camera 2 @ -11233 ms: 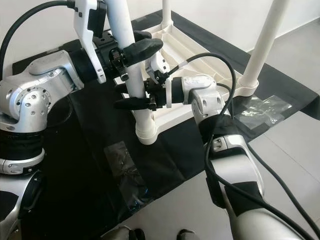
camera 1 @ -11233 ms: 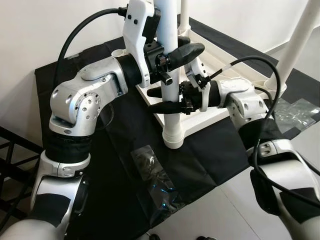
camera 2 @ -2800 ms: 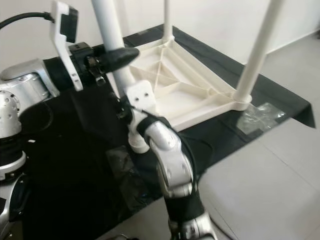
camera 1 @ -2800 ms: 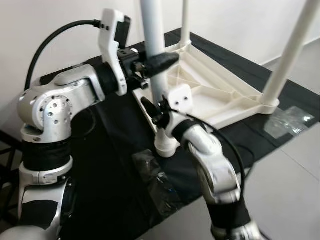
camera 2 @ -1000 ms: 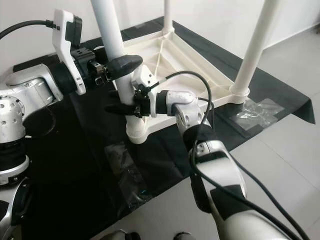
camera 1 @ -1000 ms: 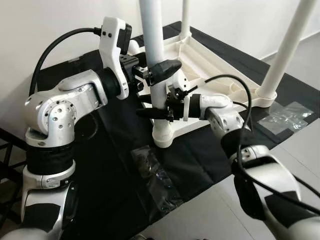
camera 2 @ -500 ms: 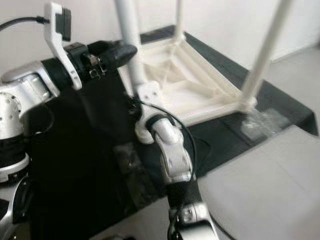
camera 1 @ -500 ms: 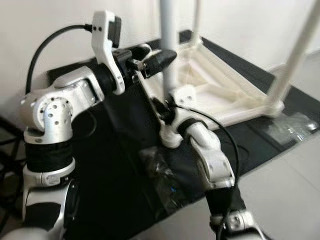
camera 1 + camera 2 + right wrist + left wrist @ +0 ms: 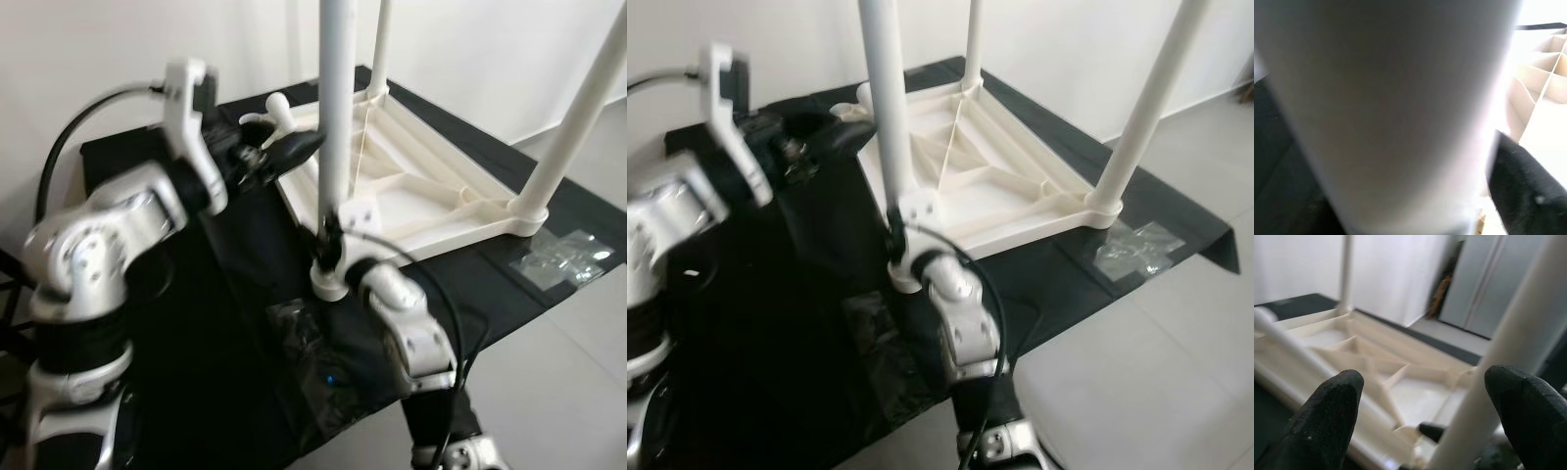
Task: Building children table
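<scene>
We lose the near table leg [image 9: 335, 117] at the picture's top edge; the left arm [image 9: 108, 235] is blurred; the right gripper's [image 9: 323, 245] fingers sit hidden behind that leg.

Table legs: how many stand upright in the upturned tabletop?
3: the near leg at the front corner by the right tool, the far leg at the back corner, the right leg at the right corner. The fourth corner looks unfitted.

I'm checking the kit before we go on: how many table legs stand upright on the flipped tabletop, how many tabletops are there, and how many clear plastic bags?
Upright legs: 3, namely the near leg, far leg and right leg
Tabletop: 1
Clear plastic bags: 2, namely the near bag and right bag
Total: 6
</scene>
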Motion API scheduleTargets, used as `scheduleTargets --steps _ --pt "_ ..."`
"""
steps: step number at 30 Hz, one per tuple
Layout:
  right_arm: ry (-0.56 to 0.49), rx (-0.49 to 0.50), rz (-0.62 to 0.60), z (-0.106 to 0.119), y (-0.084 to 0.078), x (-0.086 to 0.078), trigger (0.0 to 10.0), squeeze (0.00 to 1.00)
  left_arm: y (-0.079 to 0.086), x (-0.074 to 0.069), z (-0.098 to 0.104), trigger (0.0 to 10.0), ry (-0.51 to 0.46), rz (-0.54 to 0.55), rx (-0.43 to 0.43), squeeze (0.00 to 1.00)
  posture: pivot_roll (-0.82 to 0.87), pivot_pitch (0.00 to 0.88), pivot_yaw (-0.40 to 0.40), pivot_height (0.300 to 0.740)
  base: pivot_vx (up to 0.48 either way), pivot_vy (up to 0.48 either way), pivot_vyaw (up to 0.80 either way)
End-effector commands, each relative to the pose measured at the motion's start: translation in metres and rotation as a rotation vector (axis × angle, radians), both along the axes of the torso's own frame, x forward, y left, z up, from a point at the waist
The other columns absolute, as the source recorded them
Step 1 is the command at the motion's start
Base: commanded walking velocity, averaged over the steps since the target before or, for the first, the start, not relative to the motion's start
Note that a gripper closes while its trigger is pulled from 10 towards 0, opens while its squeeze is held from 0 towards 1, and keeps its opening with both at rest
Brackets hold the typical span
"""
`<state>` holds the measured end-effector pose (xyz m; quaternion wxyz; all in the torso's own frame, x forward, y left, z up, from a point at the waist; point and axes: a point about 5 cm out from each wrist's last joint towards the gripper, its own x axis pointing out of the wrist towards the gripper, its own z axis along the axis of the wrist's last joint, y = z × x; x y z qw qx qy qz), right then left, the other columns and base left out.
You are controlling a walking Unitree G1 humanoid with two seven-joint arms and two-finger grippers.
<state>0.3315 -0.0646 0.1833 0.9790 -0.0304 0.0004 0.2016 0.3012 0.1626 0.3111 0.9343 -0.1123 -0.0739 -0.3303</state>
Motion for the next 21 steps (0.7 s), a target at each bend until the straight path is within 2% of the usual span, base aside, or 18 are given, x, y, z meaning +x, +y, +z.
scheduleTargets --steps 1,2,5,6,9,10,12,13,14,16,18,20,21 --pt "0.007 0.094 0.05 0.007 0.011 -0.003 10.0 1.0 0.016 -0.007 0.0 10.0 -0.026 0.075 0.003 0.0 0.02 0.113 0.031 0.74 0.0 0.0 0.0" --pt "-0.025 0.124 0.136 0.019 0.012 -0.004 10.0 1.0 0.028 -0.012 -0.006 10.0 -0.015 0.133 -0.006 0.0 0.02 0.116 0.028 0.74 0.0 0.0 0.0" --pt "-0.037 0.126 0.173 0.022 0.013 -0.005 10.0 1.0 0.032 -0.014 -0.008 10.0 -0.013 0.151 -0.007 0.0 0.02 0.117 0.027 0.74 0.0 0.0 0.0" --pt "-0.059 0.125 0.4 0.034 0.016 -0.011 10.0 0.68 0.044 -0.02 -0.018 10.0 0.007 0.22 -0.017 0.0 0.02 0.123 0.029 0.74 0.0 0.0 0.0" --pt "-0.059 0.125 0.4 0.034 0.016 -0.011 10.0 0.68 0.044 -0.02 -0.018 10.0 0.007 0.22 -0.017 0.0 0.02 0.123 0.029 0.74 0.0 0.0 0.0" --pt "-0.06 0.112 0.526 0.037 0.016 -0.016 10.0 0.0 0.048 -0.024 -0.023 10.0 0.017 0.248 -0.017 0.0 0.02 0.123 0.029 0.74 0.0 0.0 0.0" --pt "-0.079 -0.007 0.719 0.041 0.005 -0.016 10.0 0.0 0.053 -0.032 -0.041 10.0 0.058 0.309 -0.025 0.0 0.02 0.134 0.023 0.74 0.0 0.0 0.0" --pt "-0.079 -0.007 0.719 0.041 0.005 -0.016 10.0 0.0 0.053 -0.032 -0.041 10.0 0.058 0.309 -0.025 0.0 0.02 0.134 0.023 0.74 0.0 0.0 0.0" --pt "-0.083 -0.058 0.769 0.042 -0.002 -0.014 10.0 0.0 0.054 -0.035 -0.049 10.0 0.076 0.335 -0.026 0.0 0.02 0.134 0.023 0.74 0.0 0.0 0.0" --pt "-0.102 -0.086 0.813 0.054 -0.013 0.0 10.0 0.0 0.05 -0.047 -0.074 10.0 0.136 0.366 -0.02 0.0 0.03 0.146 0.019 0.74 0.0 0.0 0.0" --pt "-0.102 -0.086 0.813 0.054 -0.013 0.0 10.0 0.0 0.05 -0.047 -0.074 10.0 0.136 0.366 -0.02 0.0 0.03 0.146 0.019 0.74 0.0 0.0 0.0" --pt "-0.123 -0.099 0.846 0.064 -0.016 0.009 10.0 0.0 0.042 -0.059 -0.09 10.0 0.156 0.354 0.02 0.0 0.04 0.152 0.014 0.74 0.0 0.0 0.0" --pt "-0.123 -0.099 0.846 0.064 -0.016 0.009 10.0 0.0 0.042 -0.059 -0.09 10.0 0.156 0.354 0.02 0.0 0.04 0.152 0.014 0.74 0.0 0.0 0.0"
